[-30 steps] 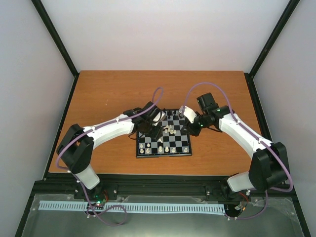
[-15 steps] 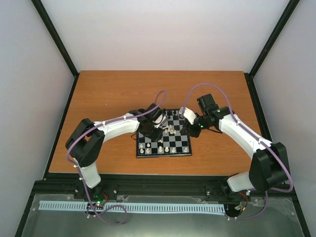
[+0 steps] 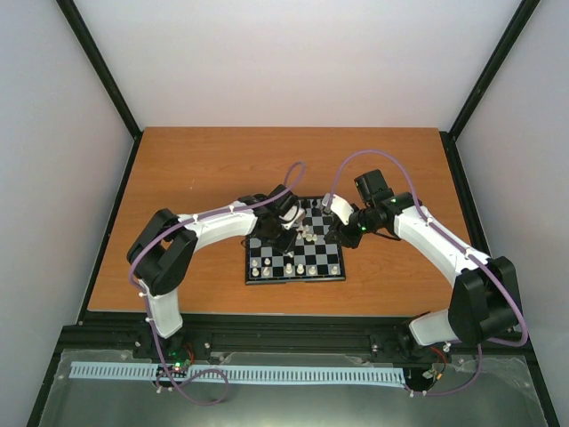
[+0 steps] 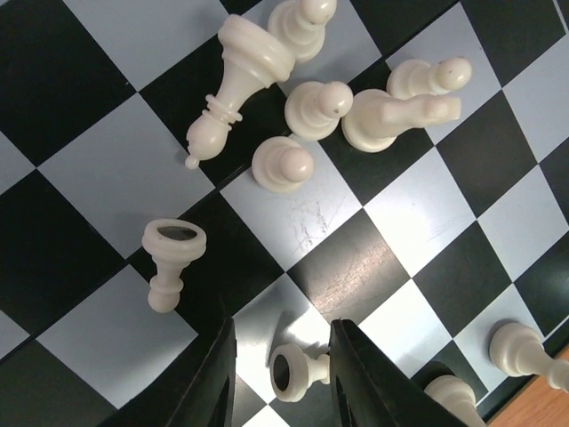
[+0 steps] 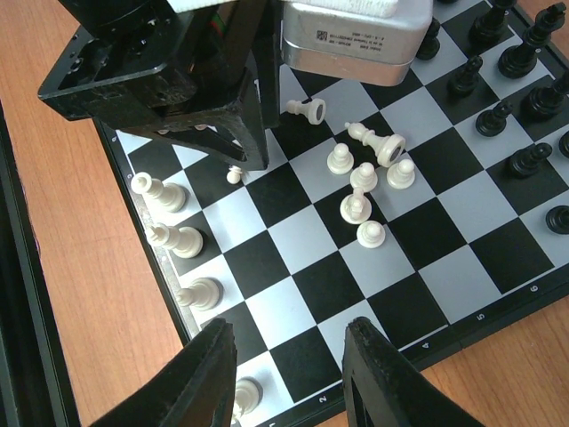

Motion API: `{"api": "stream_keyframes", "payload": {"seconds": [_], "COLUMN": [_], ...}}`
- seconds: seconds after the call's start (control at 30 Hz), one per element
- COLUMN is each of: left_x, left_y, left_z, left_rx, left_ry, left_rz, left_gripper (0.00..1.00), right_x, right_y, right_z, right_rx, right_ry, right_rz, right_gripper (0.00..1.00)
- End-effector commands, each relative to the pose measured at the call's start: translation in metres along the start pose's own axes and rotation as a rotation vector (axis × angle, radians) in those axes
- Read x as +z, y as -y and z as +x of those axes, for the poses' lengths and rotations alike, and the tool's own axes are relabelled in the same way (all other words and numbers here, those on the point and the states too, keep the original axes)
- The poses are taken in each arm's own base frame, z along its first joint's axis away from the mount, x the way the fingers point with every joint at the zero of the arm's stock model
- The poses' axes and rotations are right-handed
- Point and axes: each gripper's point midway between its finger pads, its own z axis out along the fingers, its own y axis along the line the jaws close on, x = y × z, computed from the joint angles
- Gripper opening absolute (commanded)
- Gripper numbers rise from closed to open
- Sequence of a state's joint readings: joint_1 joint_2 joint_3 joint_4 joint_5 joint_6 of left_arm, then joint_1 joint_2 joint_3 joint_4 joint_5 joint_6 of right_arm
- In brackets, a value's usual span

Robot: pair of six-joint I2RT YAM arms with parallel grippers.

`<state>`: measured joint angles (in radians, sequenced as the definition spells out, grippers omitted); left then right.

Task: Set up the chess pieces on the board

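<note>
The board (image 3: 324, 267) lies mid-table. My left gripper (image 3: 277, 240) hangs low over its left part, jaws open. In the left wrist view a cream-white pawn (image 4: 298, 371) lies on its side between my fingers (image 4: 213, 378), its head against the right finger. Several more white pieces (image 4: 311, 107) stand in a cluster just beyond, with one toppled among them; the cluster also shows in the top view (image 3: 307, 234). My right gripper (image 3: 333, 236) is open and empty above the board's right side (image 5: 293, 307). From the right wrist view, the left gripper (image 5: 240, 165) stands beside the white cluster (image 5: 364, 191).
White pieces (image 5: 169, 236) stand upright along one board edge, also seen in the top view (image 3: 298, 269). Black pieces (image 5: 524, 53) stand along the far edge. Orange wooden tabletop (image 3: 196, 169) surrounds the board. Black frame posts and white walls enclose it.
My left arm has swung right and its gripper has moved further over the board toward the white cluster. My right arm has stayed where it was.
</note>
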<state>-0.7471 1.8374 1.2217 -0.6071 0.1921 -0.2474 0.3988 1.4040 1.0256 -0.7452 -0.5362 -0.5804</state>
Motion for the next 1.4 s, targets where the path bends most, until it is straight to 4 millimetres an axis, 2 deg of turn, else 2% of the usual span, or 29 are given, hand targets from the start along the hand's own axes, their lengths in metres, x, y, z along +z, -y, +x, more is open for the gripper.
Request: {"api": "stream_keyframes", "payload": {"seconds": [0.0,0.17,0.23,0.4,0.47,0.63,0.93,1.17,1.37], "left_x": [-0.01,-0.04,-0.046,-0.032,-0.024,-0.012,0.0,0.009,0.013], "left_y": [0.002,-0.017,-0.024,-0.032,-0.032,-0.03,-0.033,-0.031,-0.037], "left_z": [-0.007,-0.022,-0.028,-0.036,-0.038,-0.038,-0.028,-0.023,-0.019], "left_rx": [0.006,0.029,0.041,0.044,0.047,0.052,0.077,0.092,0.098], "left_ry": [0.009,0.121,0.146,0.153,0.152,0.138,0.095,0.077,0.057], "left_rz": [-0.007,-0.146,-0.194,-0.224,-0.217,-0.195,-0.19,-0.167,-0.194], "left_gripper": [0.32,0.37,0.38,0.47,0.47,0.41,0.31,0.27,0.19], "right_x": [-0.003,-0.002,-0.002,-0.001,-0.002,-0.002,-0.001,0.0,0.002], "right_y": [-0.002,-0.003,-0.003,-0.003,-0.004,-0.004,-0.003,-0.003,-0.003], "right_z": [0.0,0.001,0.001,0.001,0.002,0.003,0.003,0.004,0.006], "right_rx": [-0.01,-0.01,-0.01,-0.009,-0.009,-0.01,-0.009,-0.008,-0.005], "right_ry": [0.013,0.012,0.011,0.01,0.009,0.008,0.004,0.002,-0.004], "right_rz": [-0.01,-0.013,-0.014,-0.017,-0.017,-0.012,-0.015,-0.017,-0.02], "right_gripper": [0.35,0.35,0.35,0.35,0.35,0.35,0.35,0.35,0.35]}}
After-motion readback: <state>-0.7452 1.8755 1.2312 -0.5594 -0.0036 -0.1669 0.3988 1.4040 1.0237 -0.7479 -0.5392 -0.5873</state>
